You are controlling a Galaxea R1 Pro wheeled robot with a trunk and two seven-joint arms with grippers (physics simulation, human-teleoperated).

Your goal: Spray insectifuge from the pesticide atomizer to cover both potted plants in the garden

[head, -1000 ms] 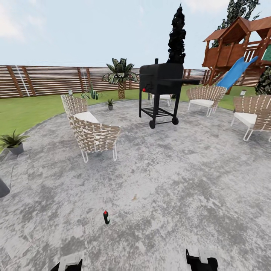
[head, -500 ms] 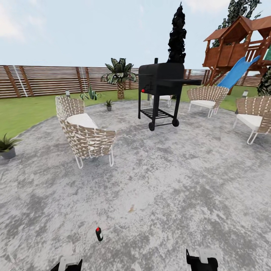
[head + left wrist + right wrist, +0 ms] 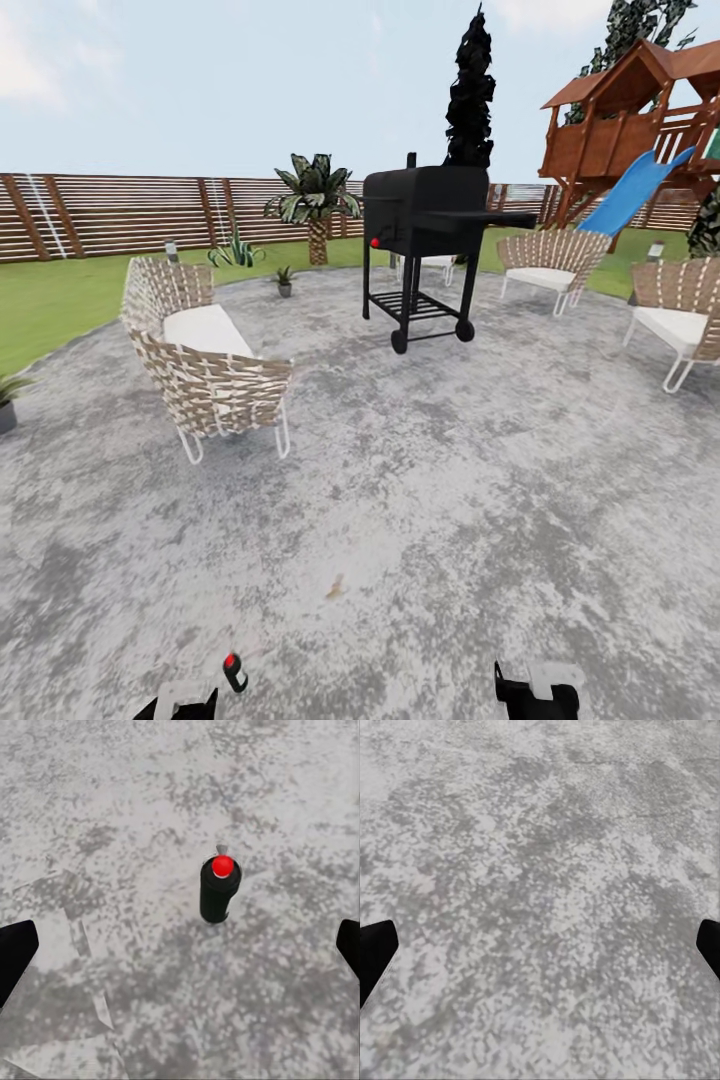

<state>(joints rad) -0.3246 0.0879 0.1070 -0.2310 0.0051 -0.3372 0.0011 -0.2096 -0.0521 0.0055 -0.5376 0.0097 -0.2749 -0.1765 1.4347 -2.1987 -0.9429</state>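
Standing upright on the grey mottled patio, the pesticide atomizer sits just ahead of my left arm, its red top up. From my left wrist I see it between my two dark fingertips, apart from both; my left pincer is spread wide and holds nothing. My right pincer is likewise spread wide over bare paving, with one dark fingertip at each side of that view. In the head view the tops of both my arms peek in at the lower edge.

Farther out, a woven chair with a white cushion stands on the patio to the left, and a black grill on wheels stands near the middle. One potted plant sits near the far edge of the paving, and another shows partly at the left border. Behind them run the lawn and the slatted wooden fence, with a wooden playhouse and blue slide to the right.
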